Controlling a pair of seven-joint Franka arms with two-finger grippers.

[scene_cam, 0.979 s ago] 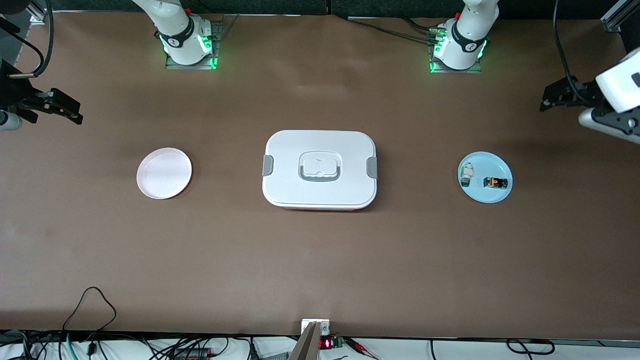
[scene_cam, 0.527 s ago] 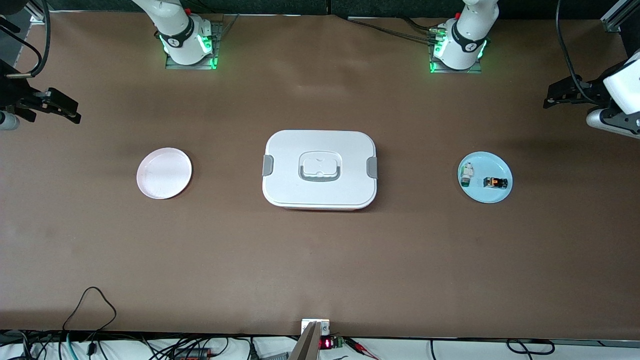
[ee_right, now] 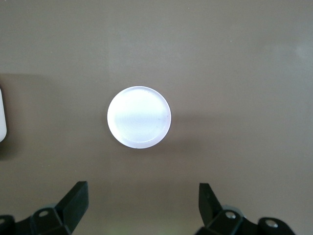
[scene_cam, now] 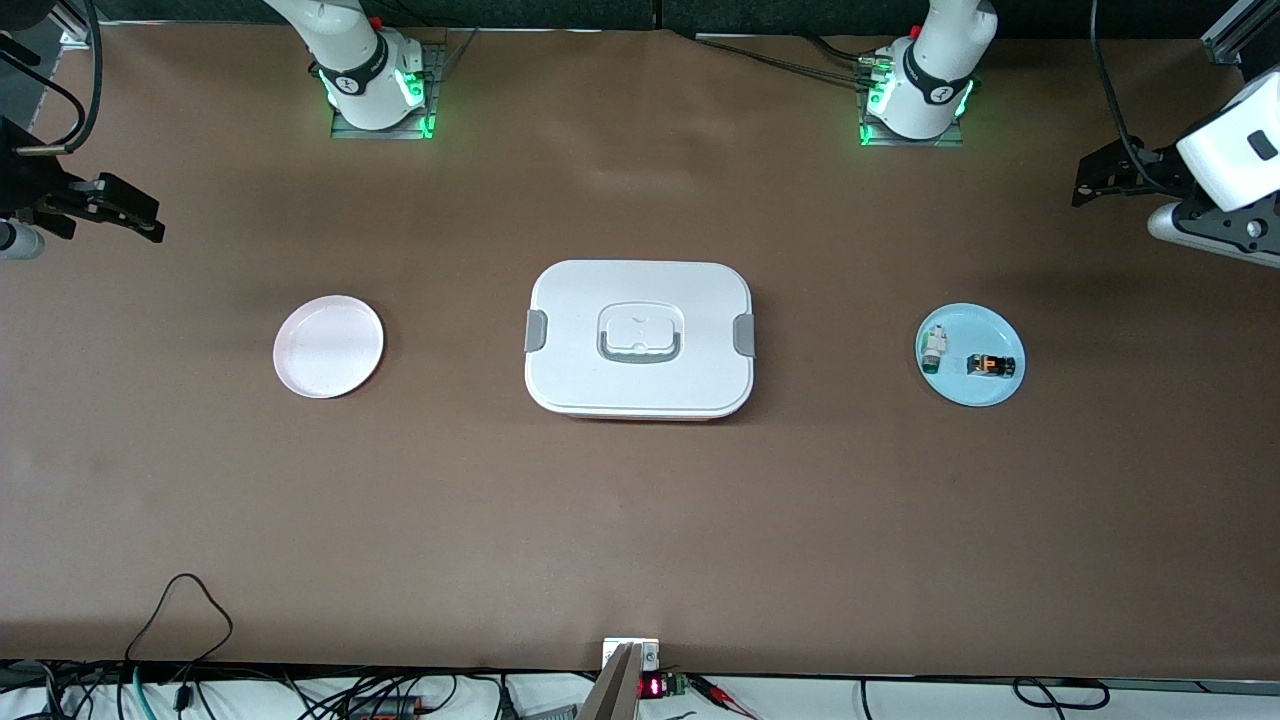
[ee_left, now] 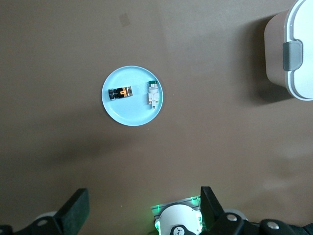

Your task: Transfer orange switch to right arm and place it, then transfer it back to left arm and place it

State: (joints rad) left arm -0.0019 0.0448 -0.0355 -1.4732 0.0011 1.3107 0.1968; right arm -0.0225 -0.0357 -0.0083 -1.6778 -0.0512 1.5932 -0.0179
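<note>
The orange switch [scene_cam: 990, 365] is seen lying on a light blue plate [scene_cam: 985, 392] beside a small white-and-green part [scene_cam: 933, 349], toward the left arm's end of the tabletop [scene_cam: 640, 520]. The white box [scene_cam: 640, 338] is set between it and a pale pink plate [scene_cam: 329, 346]. Both the left end effector [scene_cam: 1100, 180] and the right end effector [scene_cam: 125, 210] are held high, jaws spread wide and empty.

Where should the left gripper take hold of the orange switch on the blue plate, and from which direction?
Come straight down and pinch the orange switch across its two long sides. It lies flat on the blue plate, a short blocky body with its length running along the table. The white-and-green part sits apart, leaving finger room. The left gripper is open, probably wide enough.
</note>
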